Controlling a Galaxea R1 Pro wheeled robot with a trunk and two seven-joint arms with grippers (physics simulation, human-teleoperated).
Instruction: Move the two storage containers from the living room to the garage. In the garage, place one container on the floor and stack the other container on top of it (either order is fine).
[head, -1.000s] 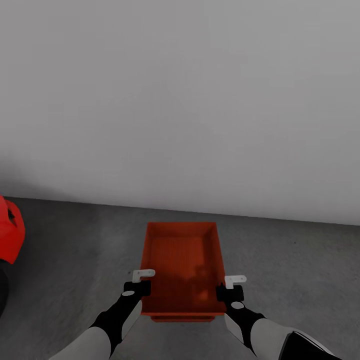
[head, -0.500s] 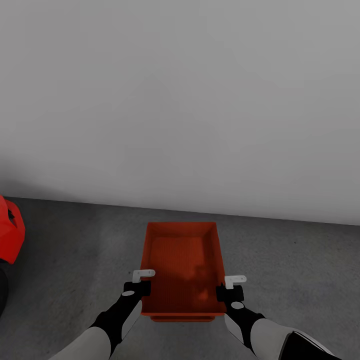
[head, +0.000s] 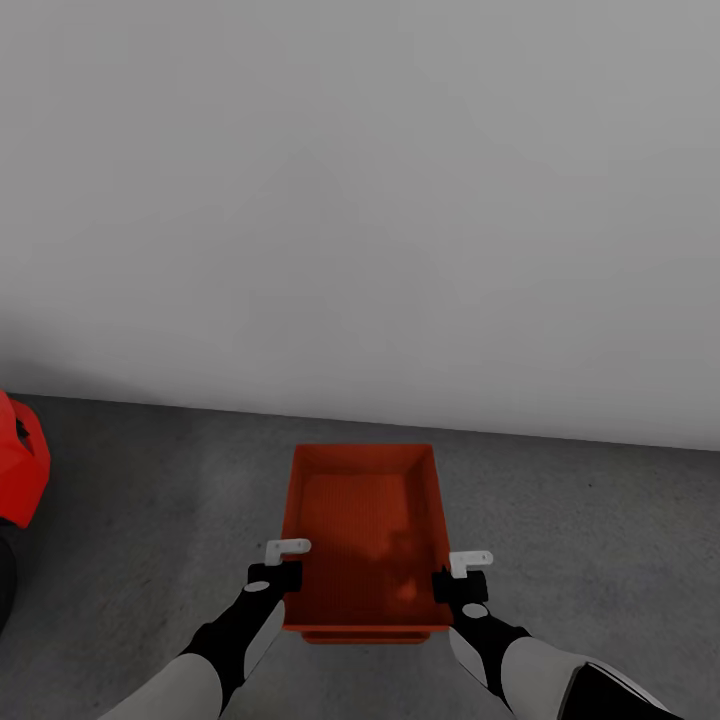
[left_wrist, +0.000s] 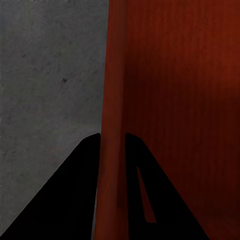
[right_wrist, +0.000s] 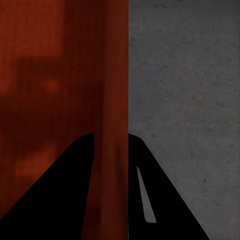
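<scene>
While both arms reach forward, the storage container (head: 366, 535) sits between them above the floor (head: 150, 500) of the garage, near the pale grey wall (head: 360, 200). The left gripper (head: 283, 562) pinches the left wall of the box with narrow fingers (left_wrist: 70, 200), and the right gripper (head: 464, 572) pinches the right wall in the same way. I judge this two-sided hold keeps the thin-walled box level. A red car (head: 22, 460) stands at the far left.
</scene>
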